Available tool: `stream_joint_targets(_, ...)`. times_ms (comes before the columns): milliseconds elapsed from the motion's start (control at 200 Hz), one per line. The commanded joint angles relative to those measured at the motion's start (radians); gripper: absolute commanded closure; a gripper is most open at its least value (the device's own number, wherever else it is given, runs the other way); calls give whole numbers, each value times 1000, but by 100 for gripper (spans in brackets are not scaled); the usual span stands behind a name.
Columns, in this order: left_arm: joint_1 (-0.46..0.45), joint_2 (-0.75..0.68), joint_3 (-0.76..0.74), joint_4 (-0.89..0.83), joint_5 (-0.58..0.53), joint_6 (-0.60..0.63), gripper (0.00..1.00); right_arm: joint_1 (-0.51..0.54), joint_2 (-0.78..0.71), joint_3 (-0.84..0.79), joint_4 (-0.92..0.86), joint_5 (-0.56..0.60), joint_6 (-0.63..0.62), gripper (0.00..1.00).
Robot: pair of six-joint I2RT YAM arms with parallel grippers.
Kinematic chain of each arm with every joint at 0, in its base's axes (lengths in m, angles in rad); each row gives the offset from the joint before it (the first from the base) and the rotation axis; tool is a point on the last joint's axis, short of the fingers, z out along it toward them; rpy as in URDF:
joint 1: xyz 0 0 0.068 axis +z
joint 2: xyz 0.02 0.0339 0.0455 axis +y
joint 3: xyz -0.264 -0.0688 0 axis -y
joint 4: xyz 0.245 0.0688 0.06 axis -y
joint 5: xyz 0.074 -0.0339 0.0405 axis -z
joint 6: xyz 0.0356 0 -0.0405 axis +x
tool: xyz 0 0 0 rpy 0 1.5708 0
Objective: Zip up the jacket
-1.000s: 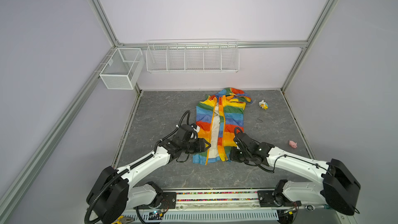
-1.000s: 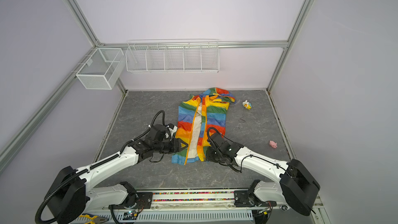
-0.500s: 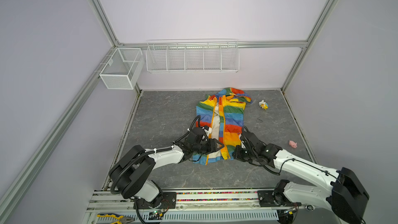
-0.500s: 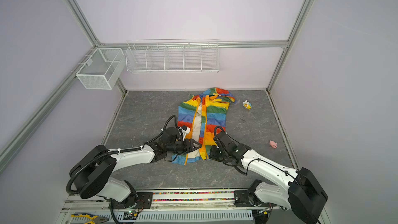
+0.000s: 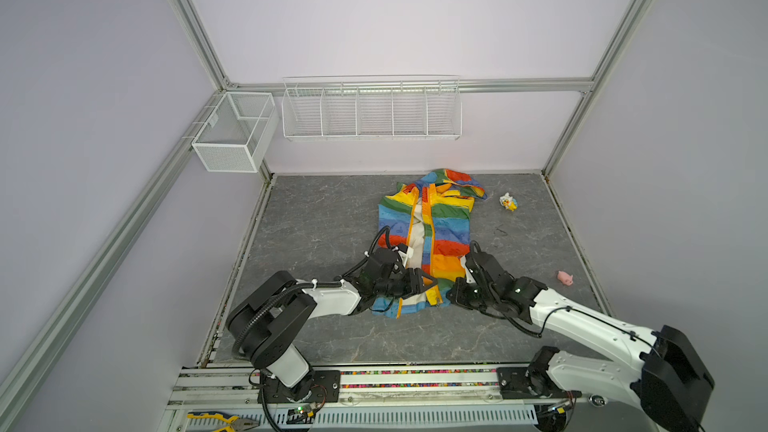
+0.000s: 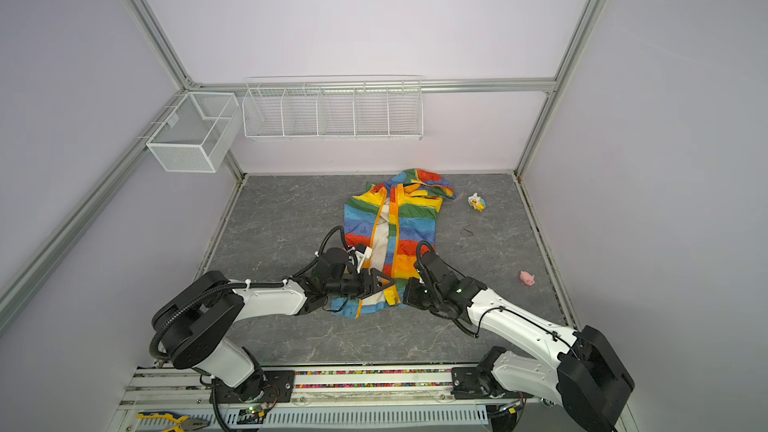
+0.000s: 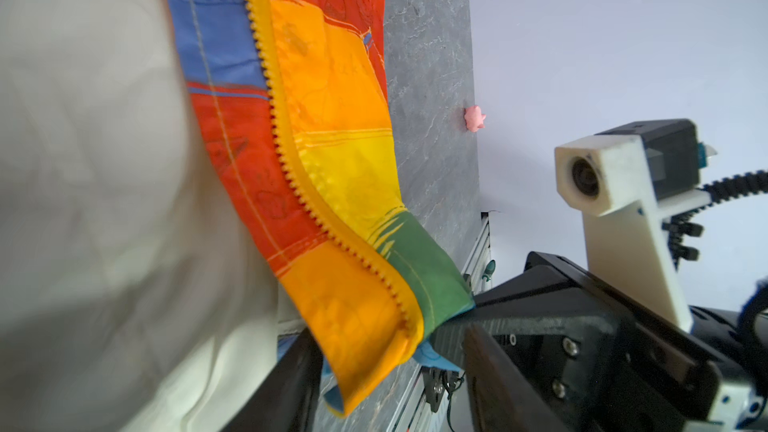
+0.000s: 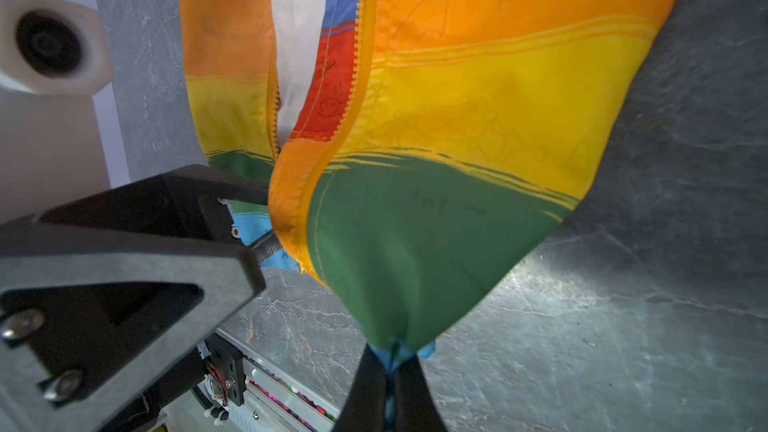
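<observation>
At the jacket (image 5: pixel 440 222) hem: zipper (image 7: pixel 291 176) fully apart, nothing engaged yet; right end effector (image 8: pixel 390 361) pinches hem, left end effector (image 7: pixel 382 347) half-wide, straddling zipper end.

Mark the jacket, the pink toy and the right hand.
jacket (image 5: pixel 453 232): in a top view, blue stripe of its front panel.
pink toy (image 5: pixel 564 277): in a top view, its body.
right hand (image 8: pixel 390 367): right wrist view, between fingertips pinching the hem.
</observation>
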Motion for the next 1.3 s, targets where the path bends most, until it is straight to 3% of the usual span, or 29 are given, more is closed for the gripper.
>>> stream_joint_targets(0,-13,31,-2,108,38,-34,46,-9,-4,-18,33,-20,22,93)
stream_joint_targets(305,-13,73,-13,201,52,-70,58,-15,-5,-26,54,-38,28,92)
stream_joint_targets(485,-13,63,4,178,61,-62,83,-20,-10,-31,54,-41,27,92)
stream_joint_targets(690,-13,2,45,30,51,-1,100,-33,-38,-34,21,-26,21,82)
stream_joint_targets(815,-13,-39,74,-69,38,38,100,-40,-58,-32,-4,-18,14,56)
stream_joint_targets(885,-13,-48,89,-96,38,50,100,-41,-70,-32,-7,-24,15,47)
stream_joint_targets(1110,-13,-61,147,-193,29,88,100,-20,-124,10,-57,-26,8,48)
stream_joint_targets(1295,-13,-69,167,-228,23,97,100,-15,-144,45,-83,-16,2,35)
